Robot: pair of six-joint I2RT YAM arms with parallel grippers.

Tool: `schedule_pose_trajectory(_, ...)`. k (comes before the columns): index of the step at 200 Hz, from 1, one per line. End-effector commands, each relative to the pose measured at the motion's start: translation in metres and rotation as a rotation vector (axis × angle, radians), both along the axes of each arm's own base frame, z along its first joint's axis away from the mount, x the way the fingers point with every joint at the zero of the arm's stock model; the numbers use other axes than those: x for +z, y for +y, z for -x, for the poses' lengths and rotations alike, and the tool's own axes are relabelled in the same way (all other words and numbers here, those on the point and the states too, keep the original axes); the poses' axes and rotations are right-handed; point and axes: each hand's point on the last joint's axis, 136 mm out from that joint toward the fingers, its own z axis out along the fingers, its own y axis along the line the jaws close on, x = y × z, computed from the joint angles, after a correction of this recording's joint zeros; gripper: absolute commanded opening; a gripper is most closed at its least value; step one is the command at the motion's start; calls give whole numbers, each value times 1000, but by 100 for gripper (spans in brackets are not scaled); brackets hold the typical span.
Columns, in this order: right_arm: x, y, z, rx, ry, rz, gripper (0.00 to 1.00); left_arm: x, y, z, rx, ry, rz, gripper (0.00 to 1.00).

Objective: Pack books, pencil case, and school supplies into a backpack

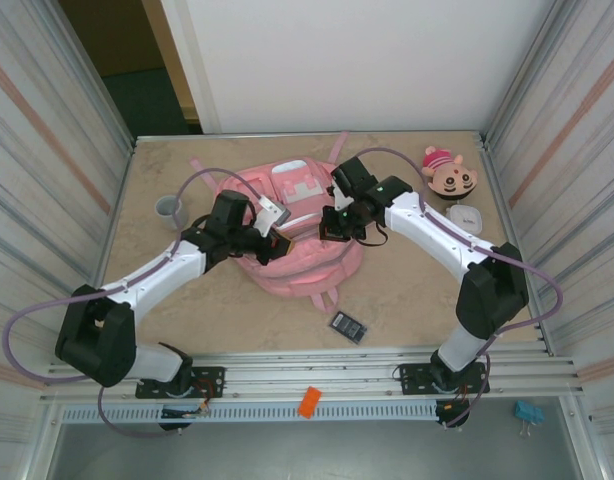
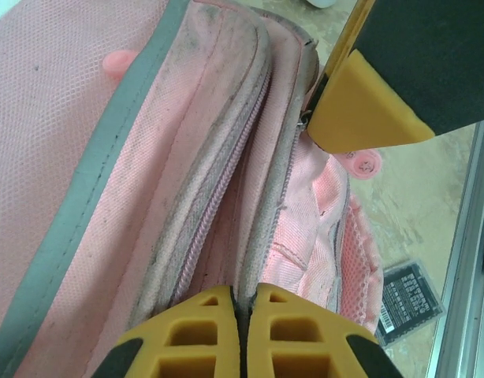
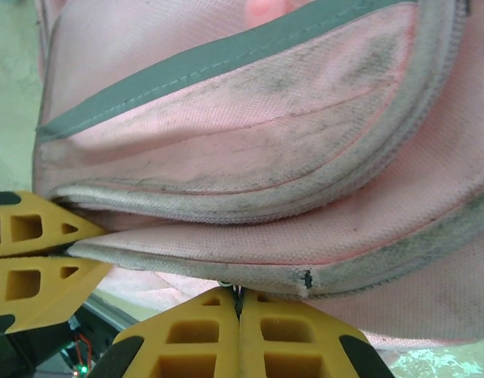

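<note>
Your top camera sits above and behind the arm bases, looking down on the whole beige stone-patterned table (image 1: 417,290) from well back. Your wrist cameras sit close against the large pink fabric backpack (image 1: 305,268) (image 2: 84,118) (image 3: 226,94). Each faces out past its own tips, the left gripper (image 2: 243,331) and the right gripper (image 3: 240,331), and both share its zip seam. The top and left wrist views share the small dark rectangular package (image 1: 348,326) (image 2: 410,299).

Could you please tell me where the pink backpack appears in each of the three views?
Top external: backpack lies in the centre of the picture.
Left wrist: backpack across left and centre, its edge pinched by the left gripper at bottom.
Right wrist: backpack across the picture, above the right gripper at bottom centre.
Shared landmark: its grey trim band, seen by both wrist cameras.
</note>
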Motion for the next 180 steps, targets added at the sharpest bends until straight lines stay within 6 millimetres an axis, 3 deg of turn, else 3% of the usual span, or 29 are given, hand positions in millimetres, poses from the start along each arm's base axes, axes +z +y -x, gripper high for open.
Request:
schedule_pose_trajectory(1, -10, -26, -1, 15, -17, 94, 0, 19, 17, -5, 48, -38, -8, 0)
schedule_pose_trajectory(58, -5, -12, 10, 145, -20, -36, 0, 17, 27, -8, 114, -51, -26, 0)
schedule_pose_trajectory(103, 1, -5, 20, 256, -44, -109, 0, 17, 41, 5, 121, -121, -65, 0)
schedule_pose_trajectory(130, 6, -7, 19, 299, -56, -146, 0, 23, 48, 8, 135, -159, -77, 5)
schedule_pose_trajectory(180, 14, -7, 19, 364, -79, -213, 0, 28, 40, 9, 102, -177, -109, 28)
